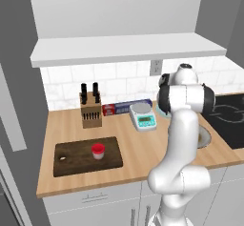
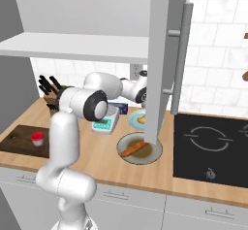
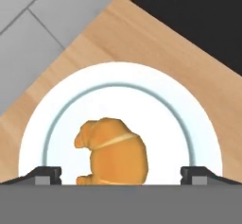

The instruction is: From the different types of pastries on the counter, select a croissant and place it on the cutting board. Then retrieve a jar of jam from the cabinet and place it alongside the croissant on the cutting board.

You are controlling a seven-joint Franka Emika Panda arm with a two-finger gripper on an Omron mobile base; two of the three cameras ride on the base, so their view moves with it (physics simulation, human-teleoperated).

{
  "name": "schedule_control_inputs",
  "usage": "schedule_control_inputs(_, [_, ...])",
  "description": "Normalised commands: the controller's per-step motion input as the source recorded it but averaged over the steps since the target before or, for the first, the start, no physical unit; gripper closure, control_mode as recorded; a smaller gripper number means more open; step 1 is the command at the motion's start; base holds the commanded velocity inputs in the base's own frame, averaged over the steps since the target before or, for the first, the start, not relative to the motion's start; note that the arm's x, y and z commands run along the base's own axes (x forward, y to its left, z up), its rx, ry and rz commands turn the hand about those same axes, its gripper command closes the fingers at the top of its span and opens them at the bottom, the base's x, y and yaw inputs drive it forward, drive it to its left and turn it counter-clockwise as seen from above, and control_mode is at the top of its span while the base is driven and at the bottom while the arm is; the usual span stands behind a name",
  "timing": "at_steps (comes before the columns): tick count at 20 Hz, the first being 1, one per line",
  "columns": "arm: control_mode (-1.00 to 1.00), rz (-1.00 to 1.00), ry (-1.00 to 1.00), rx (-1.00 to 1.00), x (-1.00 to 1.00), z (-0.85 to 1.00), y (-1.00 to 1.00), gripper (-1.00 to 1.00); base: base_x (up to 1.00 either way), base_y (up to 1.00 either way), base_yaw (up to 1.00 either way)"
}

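The golden croissant point(image 3: 113, 151) lies on a white plate point(image 3: 156, 95) with a blue-grey ring, directly below my gripper point(image 3: 121, 175). The gripper is open and holds nothing, its fingertips point(image 3: 45, 175) spread wide to either side of the pastry and above it. From the right base view the croissant point(image 2: 141, 119) and its plate point(image 2: 134, 118) sit behind the long orange-brown pastry point(image 2: 135, 149). The jar of jam point(image 1: 98, 150) stands upright on the dark cutting board point(image 1: 76, 159) at the counter's left. The jar point(image 2: 37, 138) and board point(image 2: 17, 141) are far from the hand.
An open cabinet door point(image 2: 162, 54) hangs in front of the hand and hides the fingers in the right base view. A knife block point(image 1: 90, 110), a foil box point(image 1: 125, 107) and a kitchen scale point(image 1: 143, 115) line the wall. A black hob point(image 2: 213, 146) lies to the right.
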Motion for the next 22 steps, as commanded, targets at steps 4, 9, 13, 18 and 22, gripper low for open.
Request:
schedule_control_inputs(4, [-1.0,0.11,0.0,0.0,0.0,-0.34,-0.11,-1.0,0.0,0.0,0.0])
schedule_control_inputs(9, [-1.0,0.12,0.0,0.02,0.07,-0.2,0.0,-1.0,0.0,0.0,0.0])
schedule_control_inputs(13, [-1.0,0.12,0.0,0.04,0.23,-0.14,0.0,-1.0,0.0,0.0,0.0])
schedule_control_inputs(18, [-1.0,0.11,0.0,0.01,0.22,-0.19,0.0,-1.0,0.0,0.0,0.0])
schedule_control_inputs(22, [-1.0,0.1,0.01,0.0,0.17,-0.24,0.0,-1.0,0.0,0.0,0.0])
